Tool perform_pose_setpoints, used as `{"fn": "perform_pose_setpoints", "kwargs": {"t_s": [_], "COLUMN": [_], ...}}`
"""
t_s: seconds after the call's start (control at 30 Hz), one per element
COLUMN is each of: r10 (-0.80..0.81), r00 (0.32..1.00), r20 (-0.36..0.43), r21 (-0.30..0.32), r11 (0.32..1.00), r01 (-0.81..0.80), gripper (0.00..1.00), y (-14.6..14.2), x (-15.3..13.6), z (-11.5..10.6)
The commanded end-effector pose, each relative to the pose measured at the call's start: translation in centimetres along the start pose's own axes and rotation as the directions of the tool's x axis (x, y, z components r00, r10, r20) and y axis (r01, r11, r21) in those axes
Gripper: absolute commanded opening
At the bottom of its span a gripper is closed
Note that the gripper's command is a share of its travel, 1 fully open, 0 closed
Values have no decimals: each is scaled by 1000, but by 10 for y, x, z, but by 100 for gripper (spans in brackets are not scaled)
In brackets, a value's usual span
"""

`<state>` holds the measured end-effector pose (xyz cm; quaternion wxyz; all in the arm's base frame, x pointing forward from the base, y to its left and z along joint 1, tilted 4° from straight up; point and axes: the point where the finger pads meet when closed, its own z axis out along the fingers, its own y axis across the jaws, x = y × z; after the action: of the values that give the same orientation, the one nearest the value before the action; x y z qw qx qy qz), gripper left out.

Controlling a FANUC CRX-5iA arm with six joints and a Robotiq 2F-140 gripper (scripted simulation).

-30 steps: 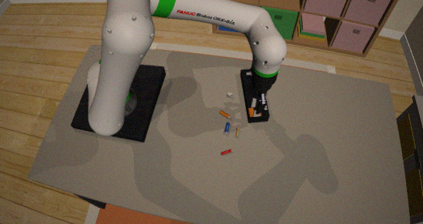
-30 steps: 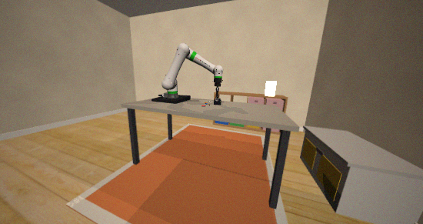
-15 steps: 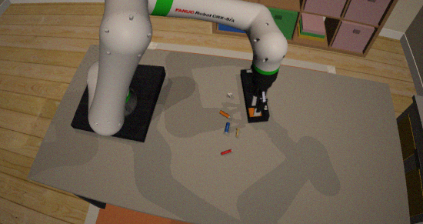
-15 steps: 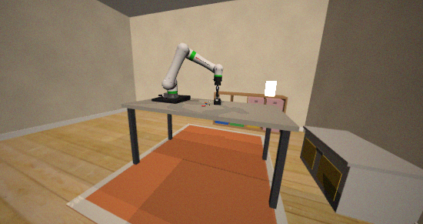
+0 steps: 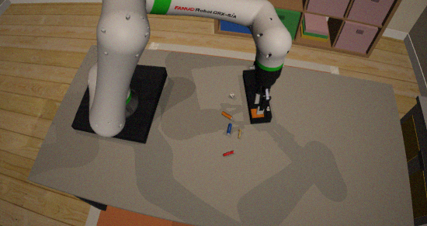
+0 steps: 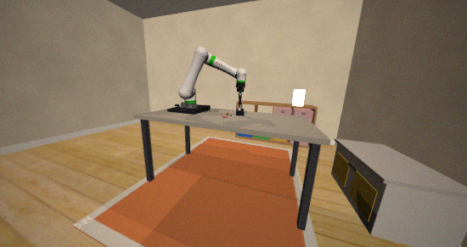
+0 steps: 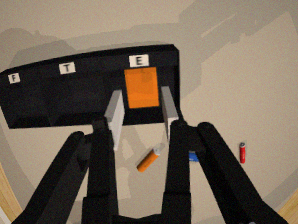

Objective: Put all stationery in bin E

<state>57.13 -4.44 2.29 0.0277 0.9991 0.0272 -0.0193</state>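
Note:
A long black bin (image 5: 254,97) with three marked compartments stands on the table. Its end compartment is marked E (image 7: 139,60). An orange block (image 7: 141,87) lies inside that compartment, also seen in the top view (image 5: 256,113). My gripper (image 7: 142,100) hangs right above the E compartment, fingers partly open. The block sits below and between the fingertips without touching them. On the table left of the bin lie an orange battery (image 5: 227,116), a blue cylinder (image 5: 230,129), a small yellow piece (image 5: 239,133), a red piece (image 5: 228,153) and a white die (image 5: 231,95).
The arm's black base plate (image 5: 122,102) is at the table's left. In the wrist view the orange battery (image 7: 147,160), the blue cylinder (image 7: 193,156) and the red piece (image 7: 242,152) show behind the fingers. A shelf with boxes (image 5: 334,12) stands beyond the table.

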Motion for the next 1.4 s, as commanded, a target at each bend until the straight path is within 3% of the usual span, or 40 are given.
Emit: {"fn": "perform_pose_setpoints", "kwargs": {"t_s": [0.0,0.27,0.3,1.37], "r10": [0,0,0,0], "r00": [1000,1000,1000,1000], "r20": [0,0,0,0], "r21": [0,0,0,0], "r11": [1000,1000,1000,1000], "r01": [0,0,0,0], "gripper": [28,28,100,100], "y": [0,0,0,0], "x": [0,0,0,0], "z": [-17,-17,-21,-133]}}
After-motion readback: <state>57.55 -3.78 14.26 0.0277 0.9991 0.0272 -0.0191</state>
